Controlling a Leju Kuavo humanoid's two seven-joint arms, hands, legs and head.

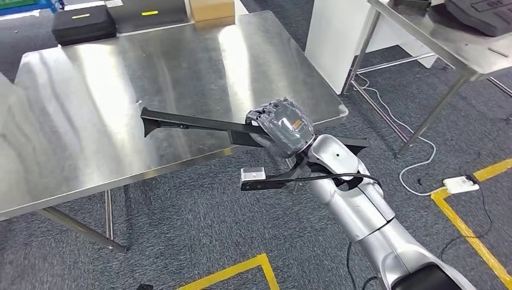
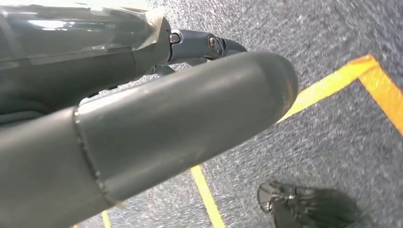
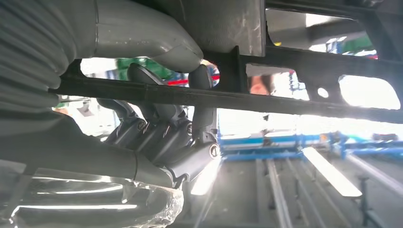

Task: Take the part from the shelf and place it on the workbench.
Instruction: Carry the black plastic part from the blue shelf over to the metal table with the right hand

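Observation:
My right hand [image 1: 284,127] grips a long black frame-like part [image 1: 187,124] near its middle. The part lies roughly level over the near right corner of the steel workbench [image 1: 121,90], with its left end above the tabletop. My right wrist camera on its black bracket [image 1: 252,175] hangs in front of the table's edge. In the right wrist view the fingers [image 3: 161,137] wrap the part's black bar [image 3: 294,102] and the thumb lies on its other side. My left hand [image 2: 166,118] hangs over grey carpet with its thumb straight and holds nothing.
Black cases [image 1: 83,24] and a cardboard box [image 1: 211,9] sit beyond the workbench's far edge. A second steel table [image 1: 459,42] stands at the right, with a white panel [image 1: 332,42] beside it. A white power strip [image 1: 460,184], cables and yellow tape [image 1: 465,229] lie on the carpet.

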